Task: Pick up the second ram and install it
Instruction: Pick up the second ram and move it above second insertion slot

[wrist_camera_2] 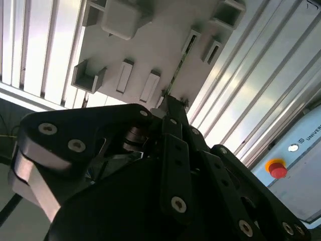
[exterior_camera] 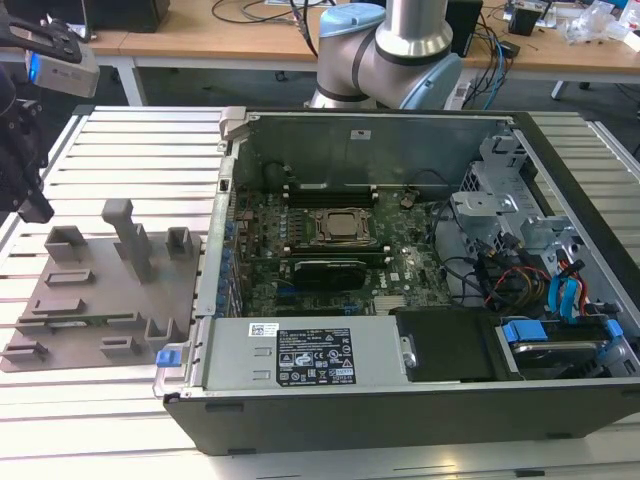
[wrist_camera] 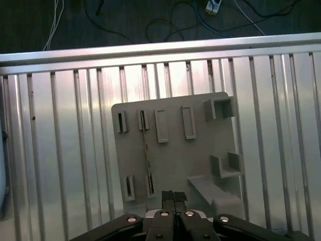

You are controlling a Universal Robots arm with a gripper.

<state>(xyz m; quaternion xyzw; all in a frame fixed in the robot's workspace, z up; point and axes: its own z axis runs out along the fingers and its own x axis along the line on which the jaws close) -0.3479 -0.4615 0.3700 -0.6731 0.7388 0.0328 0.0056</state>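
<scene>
Gripper point(wrist_camera: 174, 197): fingertips pressed together, nothing between them, hanging above the grey fixture plate point(wrist_camera: 175, 155) at the exterior view's left, well apart from the computer case point(exterior_camera: 350, 140).

Slatted table point(exterior_camera: 130, 150) carries both the case and the plate.

Case is open on top. Inside are the motherboard point(exterior_camera: 400, 270) with the CPU socket point(exterior_camera: 343, 226), and black memory slots point(exterior_camera: 330, 190) on either side of the socket. Can't tell if a stick is already seated there.

Plate has raised blocks and narrow slots. The second ram point(wrist_camera: 146, 150) stands on edge in one pair of slots, not gripped.

Key relation: the ram is below the gripper and ahead of its tips. In the first wrist view its long axis runs straight away from the tips, slightly off their centre line. In the exterior view it runs left to right along the plate's near edge.
</scene>
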